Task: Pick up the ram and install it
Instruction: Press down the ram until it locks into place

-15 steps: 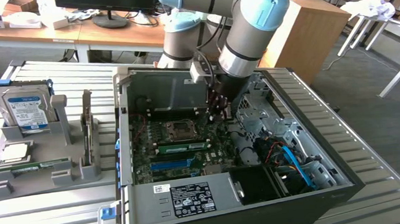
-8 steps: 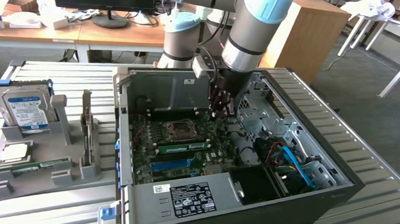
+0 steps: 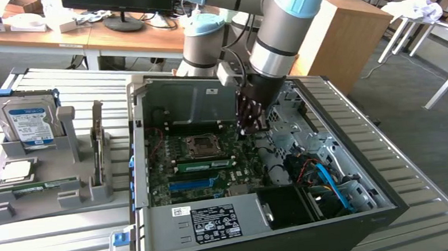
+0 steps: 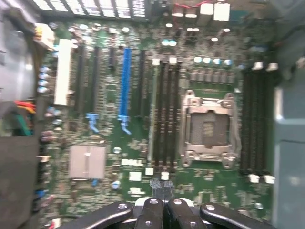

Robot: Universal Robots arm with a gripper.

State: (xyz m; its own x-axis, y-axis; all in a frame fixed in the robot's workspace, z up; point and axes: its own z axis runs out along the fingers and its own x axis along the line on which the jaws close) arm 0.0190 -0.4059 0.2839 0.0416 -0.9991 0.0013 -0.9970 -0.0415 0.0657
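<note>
Black jointed fingers (image 4: 151, 212) of the gripper (image 3: 251, 128) are clenched together on nothing above the green motherboard (image 3: 160, 185) of an open grey computer case (image 3: 207, 97), where one green stick (image 3: 203, 165) sits slotted. The ram (image 3: 47, 185), thin and green, lies well apart in a grey moulded holder (image 3: 36, 205) on the slatted metal table (image 3: 53, 243), with wooden desks (image 3: 51, 37) behind.

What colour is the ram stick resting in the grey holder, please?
Green; the ram stick shows best in the exterior view.
</note>
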